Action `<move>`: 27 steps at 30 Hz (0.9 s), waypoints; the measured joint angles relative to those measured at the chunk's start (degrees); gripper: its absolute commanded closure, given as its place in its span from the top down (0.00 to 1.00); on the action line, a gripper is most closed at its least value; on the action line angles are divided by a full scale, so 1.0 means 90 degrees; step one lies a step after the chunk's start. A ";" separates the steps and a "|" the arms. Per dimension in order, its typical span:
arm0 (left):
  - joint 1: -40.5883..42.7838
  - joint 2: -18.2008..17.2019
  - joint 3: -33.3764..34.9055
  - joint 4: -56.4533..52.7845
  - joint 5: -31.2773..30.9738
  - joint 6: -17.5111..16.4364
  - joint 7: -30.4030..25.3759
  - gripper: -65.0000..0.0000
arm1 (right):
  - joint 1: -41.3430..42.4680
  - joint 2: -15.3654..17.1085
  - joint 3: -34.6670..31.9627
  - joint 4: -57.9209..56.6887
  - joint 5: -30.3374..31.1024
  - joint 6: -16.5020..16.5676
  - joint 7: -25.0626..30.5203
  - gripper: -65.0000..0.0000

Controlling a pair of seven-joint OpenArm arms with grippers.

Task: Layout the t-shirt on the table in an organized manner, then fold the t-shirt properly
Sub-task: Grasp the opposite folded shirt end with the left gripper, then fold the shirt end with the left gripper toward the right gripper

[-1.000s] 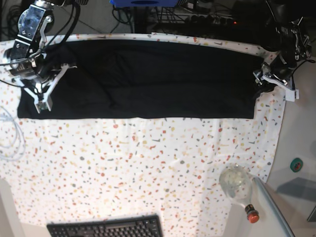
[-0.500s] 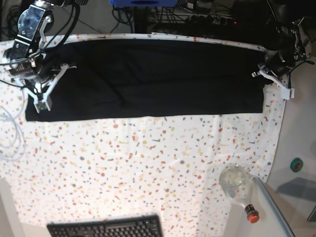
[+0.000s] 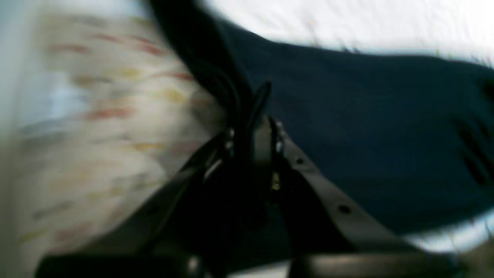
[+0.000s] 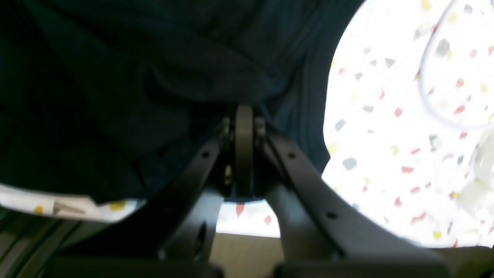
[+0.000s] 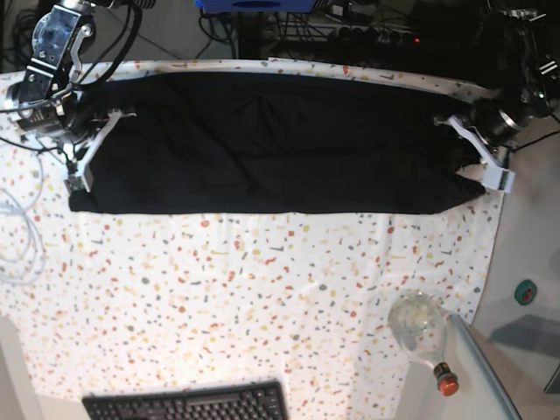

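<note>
Since a second ago your t-shirt has drawn narrower, and its right end now tapers to a point beside the left gripper, whose jaws were apart then and are now closed. You have the black cloth stretched as a long band across the upper part of the base view, lying on the speckled surface.

At the upper left of that view the right gripper is above the shirt's left end. Its wrist view shows what the base view cannot: the jaws pressed together with dark cloth bunched in folds at their tips, and a pale cable looping over the surface at the right.

Your left wrist view is blurred, yet it shows the left gripper with jaws narrow and pinching a ridge of the shirt.

Only the base view shows the keyboard at the bottom edge and a clear bottle at lower right.
</note>
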 measured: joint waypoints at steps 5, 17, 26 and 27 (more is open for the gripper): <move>0.0146 0.0311 0.0964 0.0843 -0.0104 0.0741 -0.0085 0.00 | -0.0015 0.0002 0.0002 -0.0002 -0.0005 0.0000 -0.0002 0.00; -0.0345 0.0554 0.2965 0.0828 -0.0053 0.1683 -0.0058 0.00 | -0.0012 0.0002 0.0005 -0.0007 -0.0002 0.0000 0.0000 0.00; -0.0595 0.0775 0.3436 0.0442 -0.0090 0.1705 -0.0085 0.00 | -0.0010 0.0002 0.0005 -0.0007 0.0000 0.0000 0.0002 0.00; -0.0593 0.0775 0.3519 0.0432 -0.0090 0.1705 -0.0080 0.00 | -0.0012 0.0002 0.0005 -0.0007 -0.0002 0.0000 0.0000 0.00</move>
